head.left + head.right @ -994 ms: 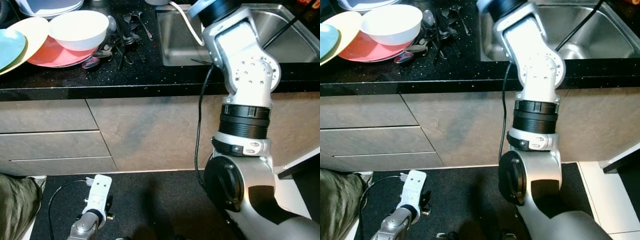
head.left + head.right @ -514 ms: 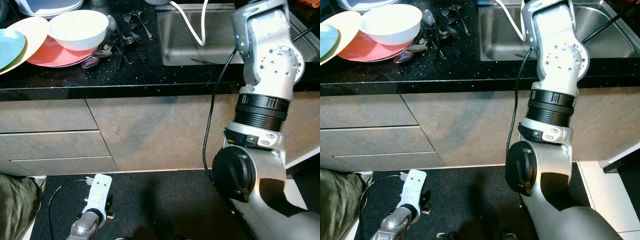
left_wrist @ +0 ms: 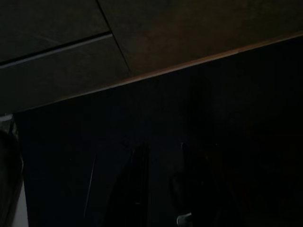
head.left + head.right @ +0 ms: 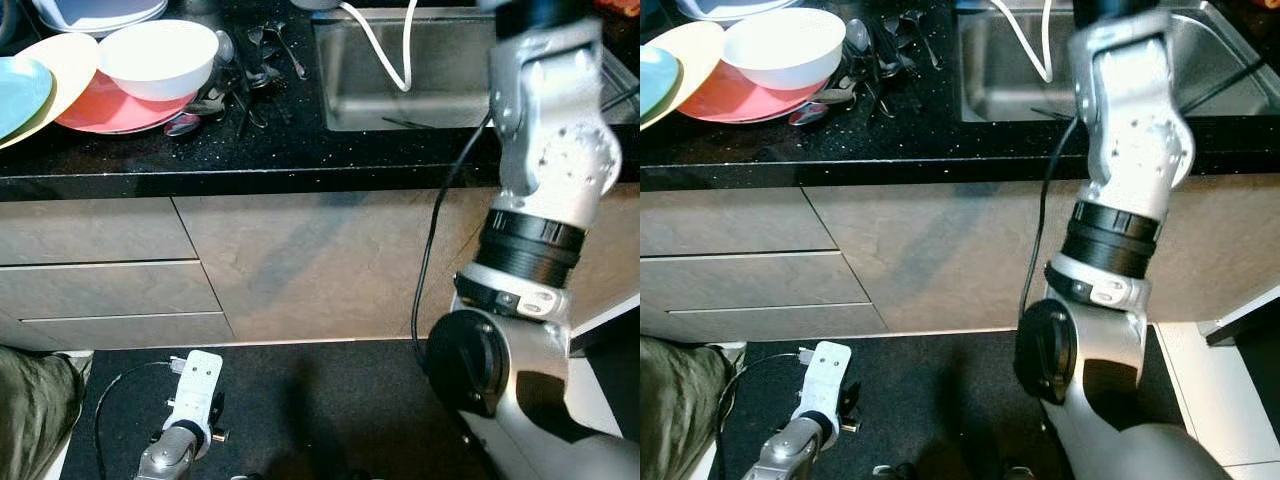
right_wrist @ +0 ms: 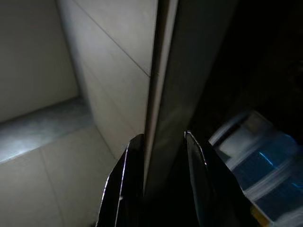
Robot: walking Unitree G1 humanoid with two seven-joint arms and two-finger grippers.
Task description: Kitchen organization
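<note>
Straddling a pale cabinet door's (image 5: 163, 94) thin vertical edge, the right gripper (image 5: 163, 182) fingers stand parted; left gripper (image 3: 161, 189) indiscernible.

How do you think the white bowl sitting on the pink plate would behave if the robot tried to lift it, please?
The white bowl looks like glazed ceramic, so probably stiff, fairly heavy and breakable. Its smooth, rounded wall may slip between two thin fingers. It rests on the pink plate, so a push would likely slide it rather than tip it.

Sink (image 4: 400, 95) set in the countertop (image 4: 300, 150). Left of sink: cutlery pile (image 4: 250, 70), then bowl (image 4: 158, 58) on stacked plates (image 4: 60, 90). Drawers (image 4: 100, 280) below, left of sink.
</note>
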